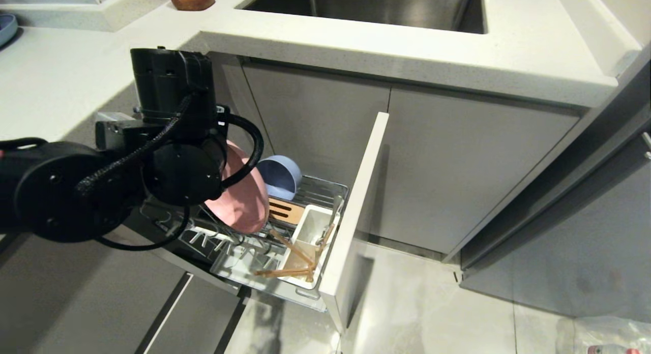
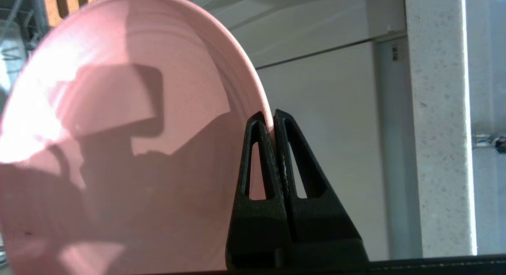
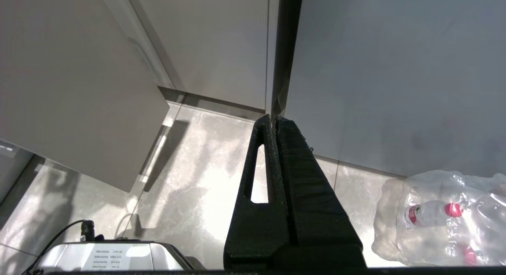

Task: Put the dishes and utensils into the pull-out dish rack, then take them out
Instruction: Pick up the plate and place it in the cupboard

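Over the pull-out rack [image 1: 305,201], which stands open under the white counter [image 1: 407,43], the left gripper [image 2: 272,119] holds the pink plate [image 1: 244,201]. Its two black fingers [image 2: 257,164] are pressed on the rim of the plate, one on each face, so the plate is pinched at its edge. The plate stands on its edge, tilted, above the wire part of the rack; whether its lower edge touches the wires cannot be told, because the black arm [image 1: 101,191] covers that side.

Behind the plate, at the back of the rack near the cabinet doors [image 1: 315,115], the blue bowl [image 1: 278,177] lies on its side with the opening turned toward the plate. Beside the plate, toward the front panel [image 1: 356,211] of the rack, there is a brown slotted strip [image 1: 287,211], and next to it the white caddy [image 1: 310,237]. Two wooden chopsticks [image 1: 290,252] lean in the caddy, crossed, their ends reaching out over the white tray [image 1: 239,262] of the rack. The grey spoon [image 1: 333,216] stands in the same caddy, close to the front panel.

The right gripper [image 3: 274,119] is far from the rack, high over the grey floor tiles [image 3: 197,180], with its fingers closed together and nothing between them. Near it on the floor lies a pack of bottles [image 3: 438,215] in clear plastic.
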Controlling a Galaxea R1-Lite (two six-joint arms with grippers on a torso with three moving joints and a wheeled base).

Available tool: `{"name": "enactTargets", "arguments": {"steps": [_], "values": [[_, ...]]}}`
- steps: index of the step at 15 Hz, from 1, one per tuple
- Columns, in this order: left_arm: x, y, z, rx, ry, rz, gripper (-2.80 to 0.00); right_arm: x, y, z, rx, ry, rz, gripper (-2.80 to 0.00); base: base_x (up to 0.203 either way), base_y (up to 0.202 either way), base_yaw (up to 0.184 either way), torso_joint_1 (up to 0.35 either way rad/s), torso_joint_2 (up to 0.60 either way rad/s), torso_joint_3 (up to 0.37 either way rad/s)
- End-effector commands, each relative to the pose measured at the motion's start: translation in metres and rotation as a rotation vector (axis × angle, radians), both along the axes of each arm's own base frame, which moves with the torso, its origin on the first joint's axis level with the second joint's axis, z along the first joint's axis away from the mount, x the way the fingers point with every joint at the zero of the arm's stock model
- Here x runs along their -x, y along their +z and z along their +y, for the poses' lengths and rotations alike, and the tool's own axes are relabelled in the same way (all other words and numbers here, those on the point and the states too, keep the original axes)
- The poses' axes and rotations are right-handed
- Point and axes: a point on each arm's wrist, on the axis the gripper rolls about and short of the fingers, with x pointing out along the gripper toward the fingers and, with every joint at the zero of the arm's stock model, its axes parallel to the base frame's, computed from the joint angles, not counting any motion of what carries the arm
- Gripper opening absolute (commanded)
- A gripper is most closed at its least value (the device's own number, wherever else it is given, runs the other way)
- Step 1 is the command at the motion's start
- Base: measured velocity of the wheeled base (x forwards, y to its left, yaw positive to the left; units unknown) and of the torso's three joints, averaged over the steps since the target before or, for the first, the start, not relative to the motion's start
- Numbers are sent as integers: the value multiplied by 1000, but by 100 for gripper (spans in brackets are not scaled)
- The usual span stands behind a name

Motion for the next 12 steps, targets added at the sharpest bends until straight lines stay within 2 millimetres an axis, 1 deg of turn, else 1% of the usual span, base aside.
{"name": "enactTargets", "arguments": {"steps": [1,4,12], "values": [[-3,-4,-1,6,9,-1,-280,0,0,0,-2,0,2,-280,0,0,0,0,0,0],[-6,-7,-2,16,10,-17,-280,0,0,0,0,0,3,-280,0,0,0,0,0,0],[-10,-18,6,30,35,-5,-280,0,0,0,0,0,2,-280,0,0,0,0,0,0]]}}
